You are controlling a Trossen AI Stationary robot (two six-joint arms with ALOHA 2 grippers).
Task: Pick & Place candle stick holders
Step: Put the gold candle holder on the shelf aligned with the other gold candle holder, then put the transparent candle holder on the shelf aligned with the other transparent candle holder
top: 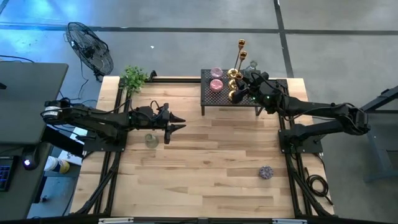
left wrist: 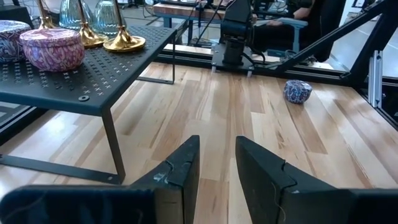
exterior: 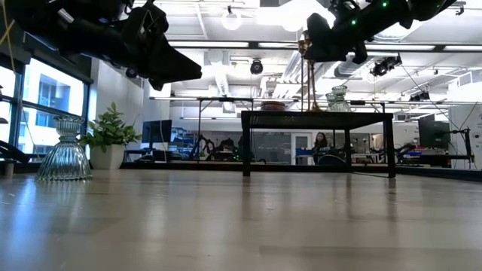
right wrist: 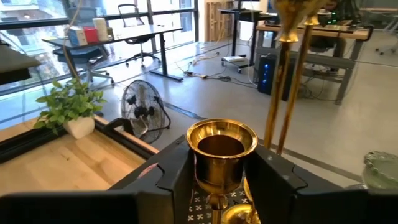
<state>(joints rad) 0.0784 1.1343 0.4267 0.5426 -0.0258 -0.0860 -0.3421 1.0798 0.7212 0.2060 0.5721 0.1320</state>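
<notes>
My right gripper (top: 239, 87) is over the black mesh rack (top: 273, 84) at the table's far right and is opening around a short shiny gold holder (right wrist: 222, 146). Two tall brass sticks (right wrist: 283, 93) stand just behind it. Pink cups (top: 216, 79) and other gold holders (top: 233, 74) stand on the rack. My left gripper (top: 177, 122) is open and empty above the table's left middle. It points toward the rack, near a clear ribbed glass holder (top: 151, 140) that stands on its foot on the table. A patterned purple cup (top: 266, 172) sits on the table at the near right. My right gripper has the gold holder's cup, just below the rim (right wrist: 217, 168), between its two fingers, one on each side. The holder stands upright between them. Its foot is out of view. In the low view the gripper (exterior: 331, 41) is well above the rack top (exterior: 316, 114).
A small potted plant (top: 134, 78) stands at the far left corner. A clear glass holder (top: 252, 65) sits at the rack's far edge. A fan (top: 90, 46) stands on the floor beyond the table. Bare wood lies in the middle and near part of the table (top: 205, 180).
</notes>
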